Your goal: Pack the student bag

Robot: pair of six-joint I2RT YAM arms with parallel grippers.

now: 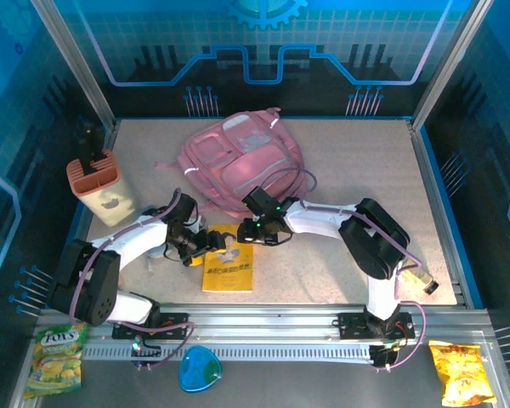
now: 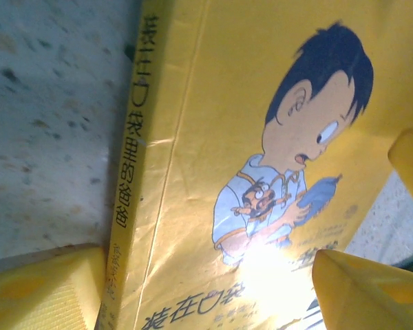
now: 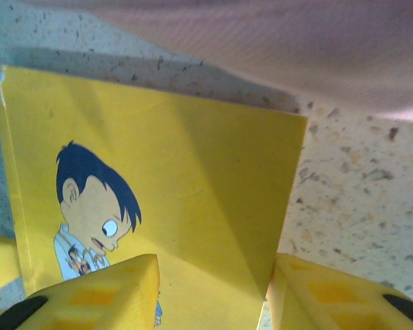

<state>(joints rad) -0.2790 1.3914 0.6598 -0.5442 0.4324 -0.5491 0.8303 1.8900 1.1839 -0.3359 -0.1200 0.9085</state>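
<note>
Two grippers crowd one yellow picture book (image 1: 228, 270), and that's where the action is. The left gripper (image 1: 214, 244) sits low at the middle of the book's left edge. The right gripper (image 1: 257, 236) sits at its far right corner.

Over to the left wrist camera: jaws spread wide, nothing pinched. One yellow finger (image 2: 41, 292) hangs off the book's spine side above the speckled tabletop (image 2: 48, 124). The other is over the cover, just below the cartoon boy (image 2: 310, 137) printed there.

On the right wrist camera the jaws are parted as well. One finger (image 3: 110, 292) is over the cover and its partner is past the book's open edge, so that edge runs up between them. Whether either finger touches the cover, I can't tell.

And the student bag (image 1: 238, 157)? It lies flat just beyond the book's far edge, pink, front pockets facing up. Its fabric shows in the right wrist view close behind the book.

Well left of the book and farther back, a pink-and-cream pen holder (image 1: 98, 183) stands upright with something black in it. On the near side of the book, past the arm bases, there's a green snack bag (image 1: 55, 357) off to the left. A yellow snack bag (image 1: 459, 374) lies far right, and a blue rounded object (image 1: 200, 370) sits roughly straight in front.
</note>
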